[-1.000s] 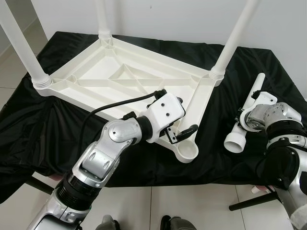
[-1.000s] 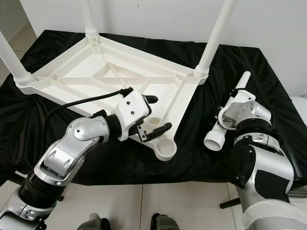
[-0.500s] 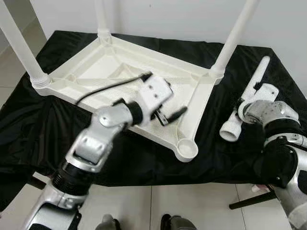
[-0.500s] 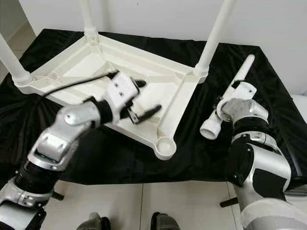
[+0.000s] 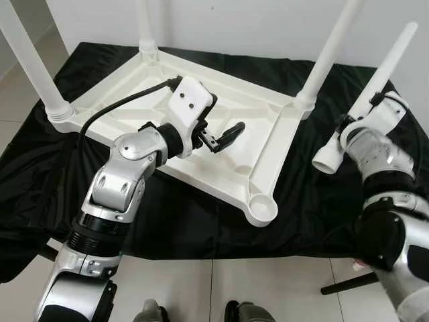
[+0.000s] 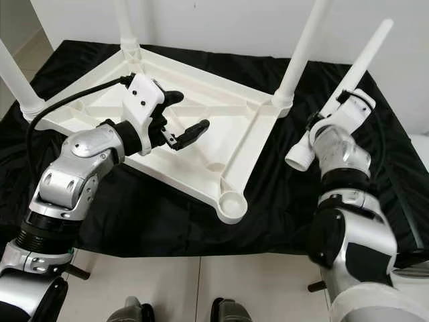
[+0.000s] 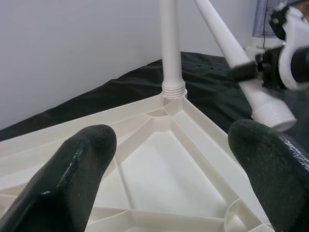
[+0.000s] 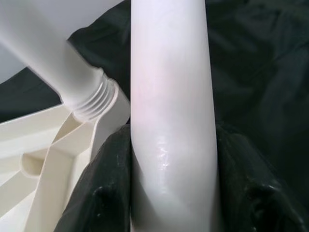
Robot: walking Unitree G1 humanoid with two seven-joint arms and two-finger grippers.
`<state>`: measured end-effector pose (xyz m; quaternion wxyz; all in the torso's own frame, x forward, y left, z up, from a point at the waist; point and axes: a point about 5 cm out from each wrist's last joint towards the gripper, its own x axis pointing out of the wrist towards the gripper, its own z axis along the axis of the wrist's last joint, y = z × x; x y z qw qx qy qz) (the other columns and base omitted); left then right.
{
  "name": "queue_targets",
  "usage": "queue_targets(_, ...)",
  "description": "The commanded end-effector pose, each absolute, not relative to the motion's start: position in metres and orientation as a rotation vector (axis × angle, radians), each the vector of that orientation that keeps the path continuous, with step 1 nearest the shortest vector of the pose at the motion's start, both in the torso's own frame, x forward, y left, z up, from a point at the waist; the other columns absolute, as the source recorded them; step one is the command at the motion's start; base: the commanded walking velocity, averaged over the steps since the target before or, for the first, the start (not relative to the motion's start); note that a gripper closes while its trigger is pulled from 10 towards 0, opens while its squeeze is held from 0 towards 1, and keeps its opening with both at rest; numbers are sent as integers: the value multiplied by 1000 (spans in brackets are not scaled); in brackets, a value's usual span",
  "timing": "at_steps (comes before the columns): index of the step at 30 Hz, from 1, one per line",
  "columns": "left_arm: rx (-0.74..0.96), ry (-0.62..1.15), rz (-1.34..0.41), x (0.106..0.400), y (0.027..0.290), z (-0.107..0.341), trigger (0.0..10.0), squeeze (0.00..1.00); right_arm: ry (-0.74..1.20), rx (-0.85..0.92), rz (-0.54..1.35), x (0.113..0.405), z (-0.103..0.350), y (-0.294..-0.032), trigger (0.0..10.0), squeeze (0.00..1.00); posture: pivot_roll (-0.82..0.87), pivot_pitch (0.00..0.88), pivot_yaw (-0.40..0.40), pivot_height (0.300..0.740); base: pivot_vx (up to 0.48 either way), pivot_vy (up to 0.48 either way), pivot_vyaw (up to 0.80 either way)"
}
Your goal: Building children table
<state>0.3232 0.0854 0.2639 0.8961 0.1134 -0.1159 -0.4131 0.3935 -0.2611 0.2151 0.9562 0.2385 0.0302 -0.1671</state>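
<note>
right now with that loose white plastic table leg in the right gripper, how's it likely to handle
The white plastic table leg looks rigid; it stays straight though the right gripper clamps it low, near its open end. That hollow end suggests it is light. Its glossy round surface may slip or twist between the fingers, and set down on the black cloth it would probably roll.

white leg point(image 8: 171, 121) clamped between black fingers point(image 8: 108, 188)

table frame point(image 5: 221, 134): plain white plastic | loose leg point(image 5: 372, 94): white, right of frame | cloth point(image 5: 167, 215) under frame: plain black | arms: silver, white wrist housings | fingers point(image 7: 72, 174): matte black | floor point(image 5: 221, 288) below cloth: pale tile
</note>
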Motion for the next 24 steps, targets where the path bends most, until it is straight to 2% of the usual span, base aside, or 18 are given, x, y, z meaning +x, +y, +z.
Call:
queue_targets(1, 187, -249, -661, 332, 95, 269, 10000, 0, 28, 509, -328, 392, 216, -262, 10000, 0, -21, 73, -55, 740, 0, 0, 0)
queue_targets(3, 147, -246, -620, 335, 100, 269, 10000, 0, -3, 513, -303, 391, 215, -258, 10000, 0, -24, 62, -55, 740, 0, 0, 0)
queue_targets(4, 75, -242, -546, 339, 111, 269, 10000, 0, -106, 508, -204, 389, 218, -247, 10000, 0, -22, 47, -55, 740, 0, 0, 0)
queue_targets(11, 20, -242, -447, 342, 127, 268, 10000, 0, -323, 521, -42, 377, 234, -235, 10000, 0, -19, 31, -58, 740, 0, 0, 0)
queue_targets(19, 39, -269, -433, 337, 130, 270, 10000, 0, -467, 535, 68, 365, 245, -229, 10000, 0, -8, 16, -62, 740, 0, 0, 0)
queue_targets(24, 35, -275, -442, 336, 130, 271, 10000, 0, -478, 544, 76, 364, 246, -229, 10000, 0, -6, 13, -64, 740, 0, 0, 0)
